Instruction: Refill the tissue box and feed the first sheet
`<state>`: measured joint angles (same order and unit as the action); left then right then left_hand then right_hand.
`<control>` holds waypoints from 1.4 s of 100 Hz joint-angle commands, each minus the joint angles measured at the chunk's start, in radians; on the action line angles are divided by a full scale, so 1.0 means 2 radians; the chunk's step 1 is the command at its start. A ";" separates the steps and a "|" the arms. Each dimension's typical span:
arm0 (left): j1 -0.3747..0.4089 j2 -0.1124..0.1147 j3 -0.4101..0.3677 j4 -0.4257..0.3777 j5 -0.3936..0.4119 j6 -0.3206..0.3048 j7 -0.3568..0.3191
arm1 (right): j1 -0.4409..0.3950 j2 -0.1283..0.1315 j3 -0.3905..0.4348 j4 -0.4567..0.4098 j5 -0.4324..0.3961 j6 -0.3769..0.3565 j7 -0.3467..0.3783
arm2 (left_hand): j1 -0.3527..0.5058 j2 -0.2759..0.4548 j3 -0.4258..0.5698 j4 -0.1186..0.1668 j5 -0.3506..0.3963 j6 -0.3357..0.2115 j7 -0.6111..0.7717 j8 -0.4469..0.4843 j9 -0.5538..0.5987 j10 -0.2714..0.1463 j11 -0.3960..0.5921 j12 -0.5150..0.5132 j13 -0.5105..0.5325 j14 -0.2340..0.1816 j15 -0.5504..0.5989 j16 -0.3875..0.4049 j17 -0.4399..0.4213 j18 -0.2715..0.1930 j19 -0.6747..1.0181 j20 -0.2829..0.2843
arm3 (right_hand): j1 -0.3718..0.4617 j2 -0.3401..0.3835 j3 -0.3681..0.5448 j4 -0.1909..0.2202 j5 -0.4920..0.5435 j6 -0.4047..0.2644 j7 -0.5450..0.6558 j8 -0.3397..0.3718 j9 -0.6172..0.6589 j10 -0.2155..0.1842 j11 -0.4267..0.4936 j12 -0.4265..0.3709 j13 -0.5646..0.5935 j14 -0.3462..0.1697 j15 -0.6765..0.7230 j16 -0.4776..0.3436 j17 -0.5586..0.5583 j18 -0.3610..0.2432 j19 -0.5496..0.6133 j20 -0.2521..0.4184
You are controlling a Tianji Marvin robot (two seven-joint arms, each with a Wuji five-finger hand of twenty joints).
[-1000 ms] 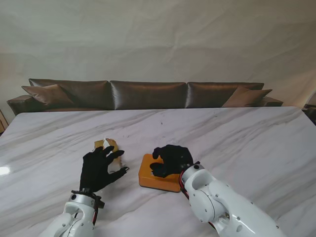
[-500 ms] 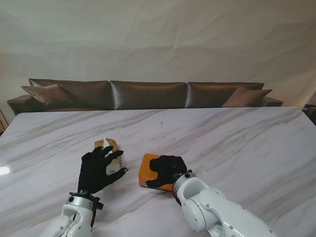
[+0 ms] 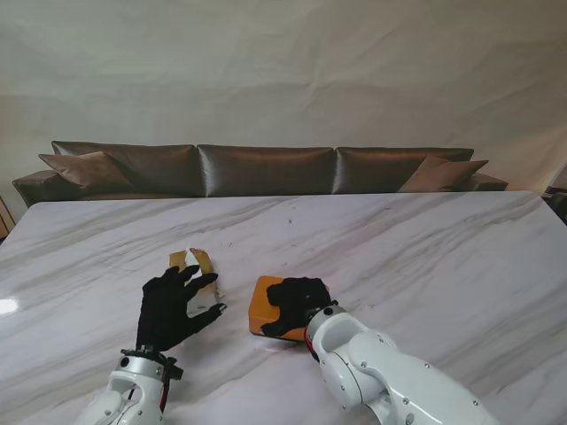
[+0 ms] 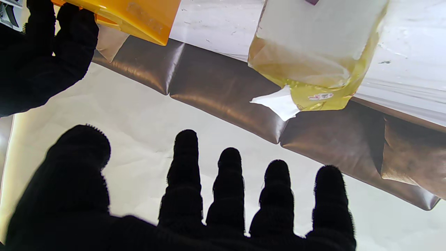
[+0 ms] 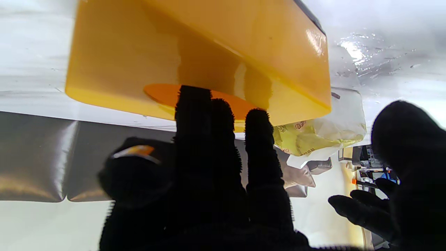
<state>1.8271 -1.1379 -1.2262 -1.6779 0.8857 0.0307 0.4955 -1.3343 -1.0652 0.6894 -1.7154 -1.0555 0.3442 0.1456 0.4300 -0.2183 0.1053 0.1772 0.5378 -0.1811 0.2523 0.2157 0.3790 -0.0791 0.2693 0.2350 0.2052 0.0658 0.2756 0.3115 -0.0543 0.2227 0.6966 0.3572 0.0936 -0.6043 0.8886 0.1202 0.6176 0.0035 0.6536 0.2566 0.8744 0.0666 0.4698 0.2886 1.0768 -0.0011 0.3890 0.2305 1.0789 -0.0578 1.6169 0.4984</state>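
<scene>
The orange tissue box (image 3: pixel 266 306) lies on the marble table (image 3: pixel 425 257) in front of me. My right hand (image 3: pixel 298 305) lies over the box's right part. Its fingertips (image 5: pixel 195 101) touch the oval slot (image 5: pixel 163 94) in the top of the box (image 5: pixel 209 48), and the thumb stands apart, gripping nothing. The yellow-and-white tissue pack (image 3: pixel 197 265) lies to the left of the box, slightly farther from me. My left hand (image 3: pixel 168 306) hovers just nearer to me than the pack (image 4: pixel 313 52), fingers (image 4: pixel 228 184) spread and holding nothing.
A brown leather sofa (image 3: pixel 266 168) runs along the table's far edge, with a pale wall behind it. In the left wrist view the box's corner (image 4: pixel 139 17) and my right hand (image 4: pixel 38 52) show beside the pack.
My right arm has swung leftward and nearer to me, with the hand staying on the box's top. My left hand has barely moved.
</scene>
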 commanded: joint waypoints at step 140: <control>0.003 -0.004 -0.004 0.010 -0.010 -0.003 0.002 | 0.031 0.007 -0.078 0.003 -0.080 0.087 0.070 | 0.007 0.018 -0.010 -0.012 0.016 -0.002 0.009 0.009 0.011 0.002 0.004 0.005 0.008 0.002 -0.007 0.004 -0.010 0.009 0.005 -0.003 | 0.166 -0.072 -0.066 -0.019 0.080 -0.083 0.055 0.078 0.095 -0.056 0.056 0.088 0.104 -0.008 0.136 0.098 0.039 -0.172 0.101 -0.003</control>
<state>1.8211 -1.1413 -1.2265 -1.6546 0.8678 0.0282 0.5072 -1.2690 -1.0512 0.5378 -1.7083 -1.2107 0.5174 0.2645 0.4394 -0.2182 0.1052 0.1736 0.5501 -0.1811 0.2571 0.2172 0.3790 -0.0789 0.2693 0.2350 0.2052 0.0658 0.2755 0.3115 -0.0545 0.2230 0.6966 0.3572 0.3638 -0.7091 0.7883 0.1108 0.7449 -0.1037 0.7388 0.3884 1.0191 -0.0184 0.5439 0.4278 1.1929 -0.0780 0.6014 0.4021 1.1442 -0.1105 1.6892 0.4984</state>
